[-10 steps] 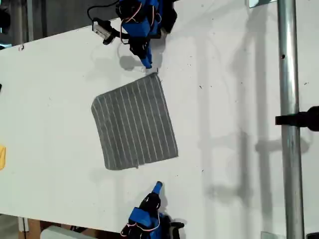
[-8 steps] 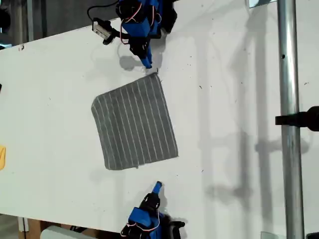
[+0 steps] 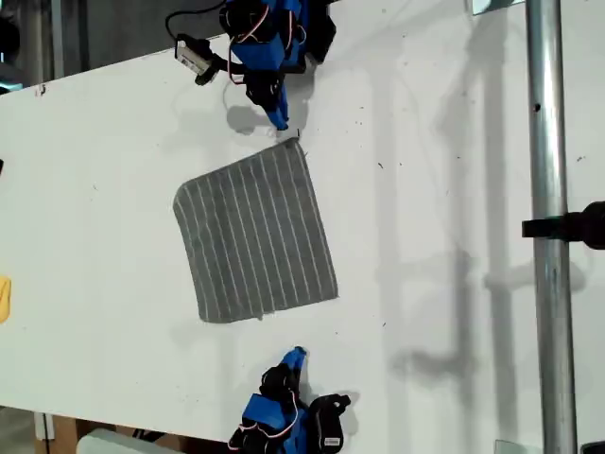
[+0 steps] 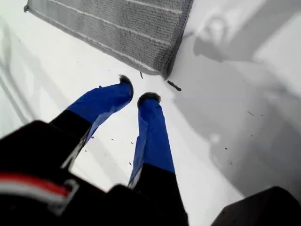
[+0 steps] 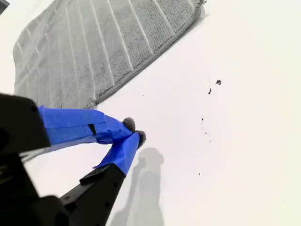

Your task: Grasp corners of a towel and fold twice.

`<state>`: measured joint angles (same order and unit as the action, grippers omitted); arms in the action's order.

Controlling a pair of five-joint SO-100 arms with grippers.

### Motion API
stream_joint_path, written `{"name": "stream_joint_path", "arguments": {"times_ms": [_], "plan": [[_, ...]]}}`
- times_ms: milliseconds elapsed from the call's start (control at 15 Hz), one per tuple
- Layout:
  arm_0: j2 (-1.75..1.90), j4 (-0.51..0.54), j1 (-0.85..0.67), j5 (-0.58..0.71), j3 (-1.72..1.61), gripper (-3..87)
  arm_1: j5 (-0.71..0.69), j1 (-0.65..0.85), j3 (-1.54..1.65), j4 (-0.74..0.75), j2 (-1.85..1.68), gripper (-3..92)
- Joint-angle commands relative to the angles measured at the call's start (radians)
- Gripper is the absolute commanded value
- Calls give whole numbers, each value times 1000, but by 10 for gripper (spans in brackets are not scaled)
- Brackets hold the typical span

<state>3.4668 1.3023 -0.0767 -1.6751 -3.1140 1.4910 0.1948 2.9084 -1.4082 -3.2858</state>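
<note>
My second gripper [image 3: 297,355] had twisted slightly, tips together; my first gripper [image 4: 140,92], slightly parted, neared the ribbed towel [image 3: 255,234].

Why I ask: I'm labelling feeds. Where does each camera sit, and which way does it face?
Exterior view: overhead, looking down on the white table and towel; both arms show, my first tool at its top, my second tool at its bottom.
First wrist view: on the first arm, looking along its blue fingers to a towel corner.
Second wrist view: on the second arm, facing the towel's opposite edge.
Shared: all three show the towel.
</note>
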Motion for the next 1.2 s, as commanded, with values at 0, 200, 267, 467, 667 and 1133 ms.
{"name": "stream_joint_path", "arguments": {"times_ms": [0, 200, 267, 467, 667, 1133], "plan": [[6, -6, -6, -15, -6, -28, -12, 3, -15, -3, 3, 83], [6, -20, -25, -23, 3, -28, -12, 3, -15, -3, 3, 83], [6, -17, -29, -34, 23, -29, -12, 3, -15, -3, 3, 83], [0, -3, -29, -58, 95, -29, -12, 8, -15, -3, 3, 83], [-121, -26, -37, -58, 199, -29, -20, 57, -34, -6, -6, -3], [-634, -219, -31, -8, 483, -29, -110, 5, -166, 15, 21, -3]]}}
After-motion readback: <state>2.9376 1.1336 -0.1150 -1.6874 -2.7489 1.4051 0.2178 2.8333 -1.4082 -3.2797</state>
